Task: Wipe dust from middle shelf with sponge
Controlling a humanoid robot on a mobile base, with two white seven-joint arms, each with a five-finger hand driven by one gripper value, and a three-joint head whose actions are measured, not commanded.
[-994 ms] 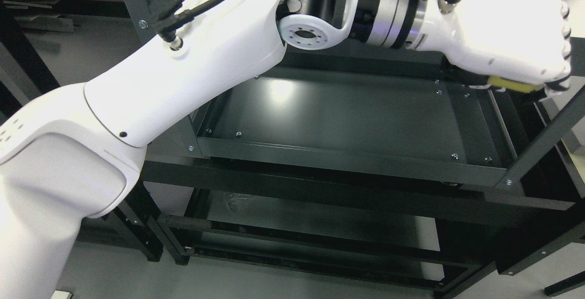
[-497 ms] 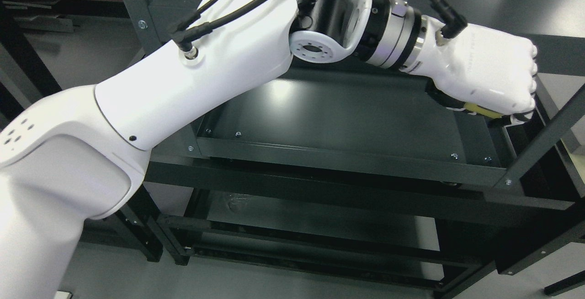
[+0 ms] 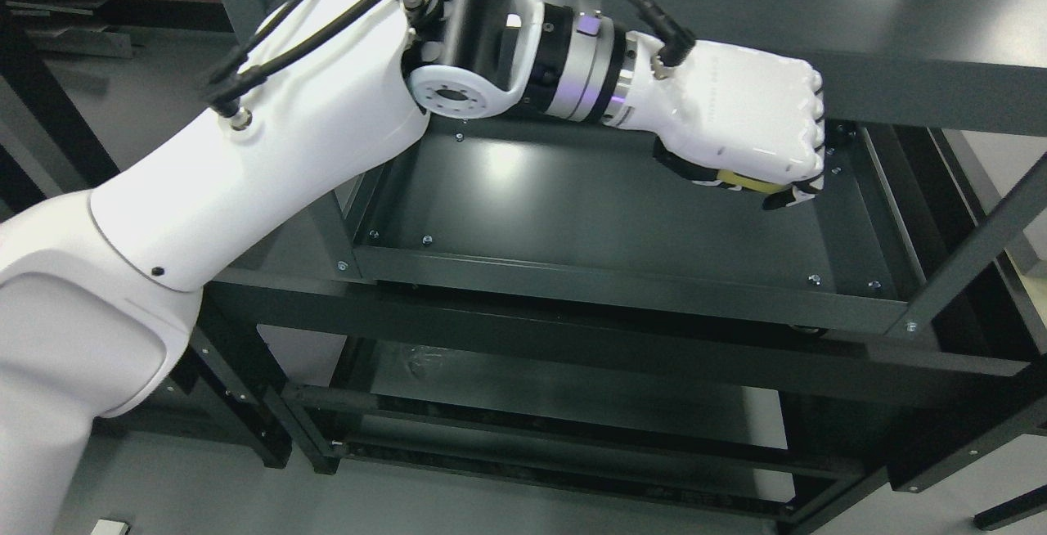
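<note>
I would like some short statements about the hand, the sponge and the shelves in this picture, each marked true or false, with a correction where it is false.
1. The left hand is closed around a yellow sponge. True.
2. The sponge is held over the right part of the middle shelf. True.
3. The sponge lies loose on the lower shelf. False: it is in the hand's grip, over the middle shelf.
4. The right hand is also reaching into the shelf. False: only the left arm shows in the head view.
5. The middle shelf carries several boxes. False: nothing stands on it.
</note>
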